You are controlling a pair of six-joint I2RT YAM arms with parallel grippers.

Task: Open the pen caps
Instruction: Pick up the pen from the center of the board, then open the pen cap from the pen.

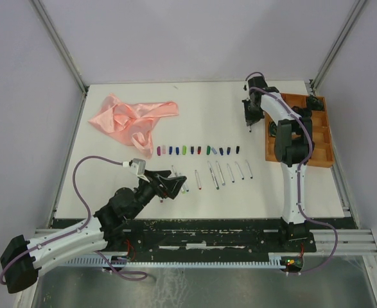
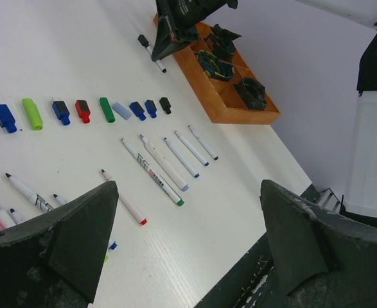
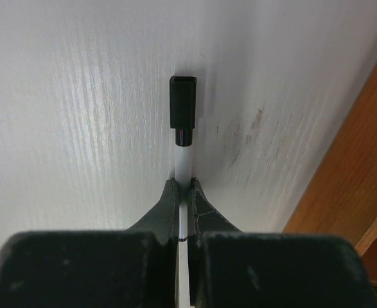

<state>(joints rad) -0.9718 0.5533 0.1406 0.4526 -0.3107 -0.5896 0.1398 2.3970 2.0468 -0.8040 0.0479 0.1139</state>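
At the far left of the white table a crumpled pink cloth is seen, its near end close to the row of caps. Nearer the front edge, the left gripper is held well above the table with its jaws spread wide and nothing between them. Beyond it a row of loose caps, purple, blue, green, red and black, is laid out side by side. In front of that row uncapped white pens are lined up, and a few more are scattered beside the left gripper. Further right, towards the back, the right gripper is closed tight on the white barrel of a pen, and a black cap is seated on the end pointing away from the fingers. At the right edge a wooden tray with dark items in its compartments is set near that gripper
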